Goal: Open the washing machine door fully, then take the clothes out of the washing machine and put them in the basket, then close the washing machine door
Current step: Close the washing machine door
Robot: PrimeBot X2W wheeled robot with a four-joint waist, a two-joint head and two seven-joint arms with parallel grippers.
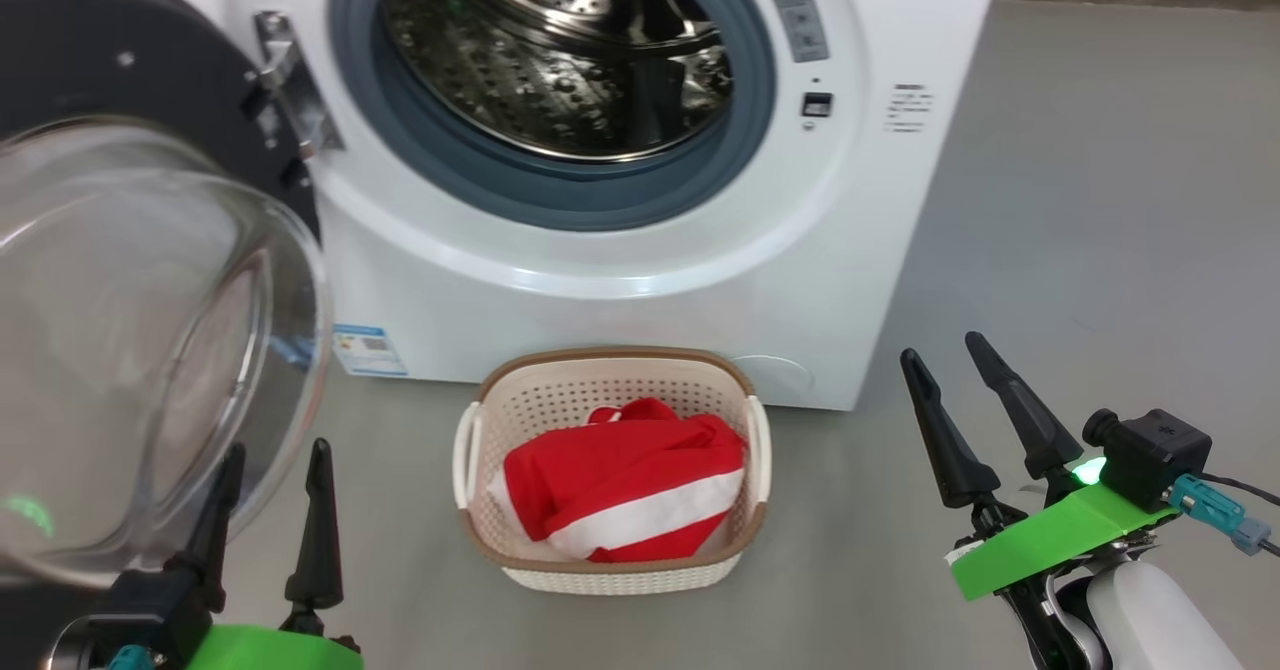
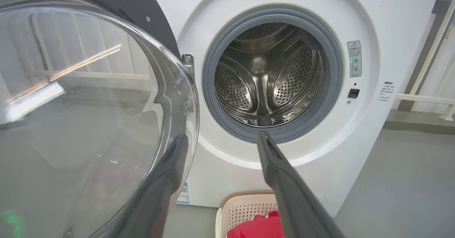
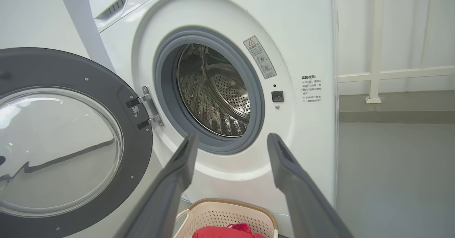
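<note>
Both arms hang free at the bottom of the head view, the left fingers [image 1: 318, 530] and the right fingers [image 1: 945, 440] spread wide and holding nothing. The left pair stands hard against the bulging glass of the washing machine door [image 1: 150, 330], one finger seen in front of the bowl, and whether it touches cannot be told. Just beyond, on the grey floor [image 1: 1050, 250], the basket [image 1: 610, 356] sits close before the washing machine [image 1: 640, 280], below its opening, with the clothes [image 1: 620, 480] heaped inside it, red with a white stripe. The door is swung wide on its hinge [image 1: 290, 90] at the machine's left side, and the steel drum [image 1: 560, 50] behind the grey gasket [image 1: 560, 205] looks bare as far as its visible walls go. By that reading the opening and unloading are done, and only the closing of the door is left. The door's rim is the edge to mind: its swing home passes over the basket, apparently above the brown rim. On the right, the floor lies open alongside the machine as far as the wall.
</note>
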